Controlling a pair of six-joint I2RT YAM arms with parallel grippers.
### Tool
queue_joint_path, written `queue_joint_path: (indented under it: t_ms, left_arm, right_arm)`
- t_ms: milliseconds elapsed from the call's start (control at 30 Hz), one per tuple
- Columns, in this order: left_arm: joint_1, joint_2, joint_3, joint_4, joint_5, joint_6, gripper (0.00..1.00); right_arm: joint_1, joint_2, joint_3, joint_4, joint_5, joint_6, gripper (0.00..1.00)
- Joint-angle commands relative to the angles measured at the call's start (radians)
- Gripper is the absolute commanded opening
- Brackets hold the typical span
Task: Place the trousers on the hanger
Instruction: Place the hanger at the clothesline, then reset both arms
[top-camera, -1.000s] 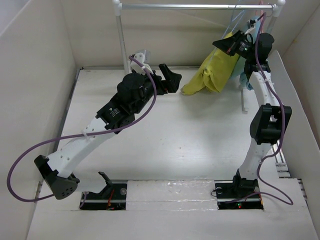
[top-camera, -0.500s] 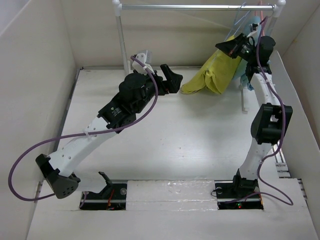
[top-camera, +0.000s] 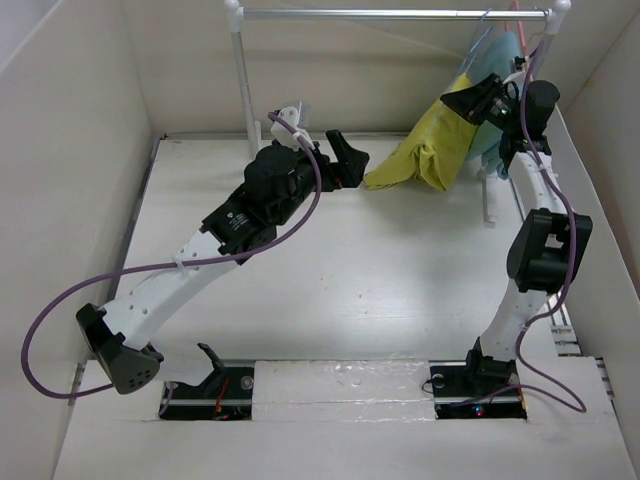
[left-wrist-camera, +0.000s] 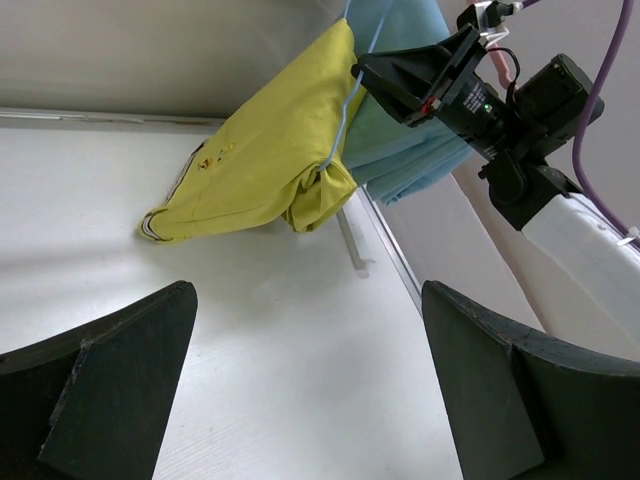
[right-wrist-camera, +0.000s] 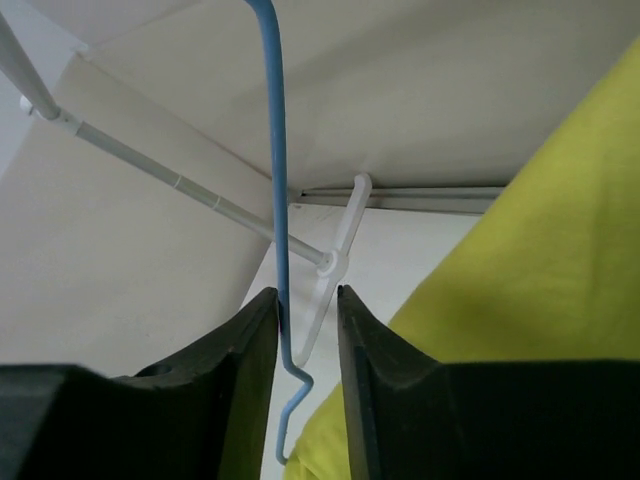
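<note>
White worktop (top-camera: 350, 290) below a rail (top-camera: 390, 13): right gripper (right-wrist-camera: 305, 312) is opening to let go of the hanger (right-wrist-camera: 272, 150), trousers (top-camera: 430, 150) draped over it (lower end down by the worktop); left gripper (left-wrist-camera: 308, 310) gapes wide, empty, nearby.

From my right wrist the hanger (right-wrist-camera: 275, 150) runs off the top edge, so I cannot see its hook. The trousers (right-wrist-camera: 520, 300) are cut by the right and bottom edges. From above, at the bench's far right corner, the wire is too thin to tell whether it hangs on the rail (top-camera: 390, 14). The blue cloth (top-camera: 503, 52) is mostly hidden behind the trousers. My left pincer (left-wrist-camera: 308, 295) is cut off below.
</note>
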Motion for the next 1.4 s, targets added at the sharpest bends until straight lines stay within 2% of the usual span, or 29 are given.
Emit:
queue_joint_path:
  t_ms: [0,33,167,233,267,300,367,400,533,633,667,833,933,967,1000,1067,1200,1367]
  left_arm:
    - [0.001,0.003,0.044,0.029,0.013,-0.010,0.91]
    - [0.001,0.003,0.042,0.029,0.016,-0.013,0.91]
    - [0.001,0.012,0.053,0.020,0.002,-0.003,0.91]
    - [0.001,0.030,0.094,-0.023,-0.024,0.005,0.91]
    - [0.001,0.050,0.111,-0.036,-0.032,0.020,0.91]
    - [0.001,0.059,0.134,-0.052,-0.036,0.031,0.99]
    - [0.013,0.094,0.160,-0.072,-0.045,0.039,0.99]
    - [0.027,0.104,0.168,-0.076,-0.003,0.033,0.99]
    - [0.137,0.133,0.118,-0.063,0.177,-0.073,0.99]
    - [0.200,0.124,0.031,-0.046,0.283,-0.110,0.99]
    - [0.201,0.107,0.009,-0.047,0.290,-0.114,0.99]
    - [0.213,0.009,-0.159,-0.056,0.280,-0.116,0.99]
    - [0.213,-0.077,-0.283,-0.041,0.281,-0.131,0.99]
    - [0.213,-0.123,-0.317,-0.038,0.281,-0.148,0.99]
    - [0.213,-0.149,-0.381,-0.032,0.269,-0.159,0.99]
    - [0.213,-0.219,-0.444,-0.014,0.264,-0.182,0.99]
    - [0.213,-0.330,-0.593,0.029,0.257,-0.239,0.99]
    - [0.213,-0.415,-0.682,0.040,0.244,-0.292,0.99]
  right_arm:
    - [-0.024,-0.080,-0.010,0.068,-0.006,-0.046,0.37]
    - [-0.033,-0.104,-0.016,0.068,-0.009,-0.049,0.47]
    - [-0.042,-0.147,0.007,0.020,-0.012,-0.109,0.48]
    - [-0.054,-0.175,0.057,-0.071,0.002,-0.180,0.54]
    - [-0.065,-0.198,0.076,-0.112,0.002,-0.199,0.67]
    - [-0.065,-0.213,0.085,-0.114,-0.006,-0.222,1.00]
    - [-0.074,-0.249,0.099,-0.142,-0.007,-0.253,1.00]
    - [-0.074,-0.294,0.094,-0.171,-0.009,-0.293,1.00]
    - [-0.021,-0.466,-0.046,-0.185,-0.003,-0.391,1.00]
    - [0.051,-0.624,-0.237,-0.231,0.017,-0.520,1.00]
    - [0.106,-0.667,-0.346,-0.264,0.028,-0.552,1.00]
    - [0.246,-0.984,-0.648,-0.459,0.190,-0.782,1.00]
    - [0.282,-1.121,-0.794,-0.655,0.308,-0.936,1.00]
    - [0.301,-1.201,-0.823,-0.766,0.338,-0.963,1.00]
    - [0.352,-1.223,-0.840,-0.827,0.443,-0.986,1.00]
    - [0.387,-1.296,-0.924,-0.888,0.480,-0.997,1.00]
    - [0.400,-1.413,-1.058,-0.904,0.477,-0.984,1.00]
    - [0.427,-1.387,-1.081,-0.932,0.488,-0.993,1.00]
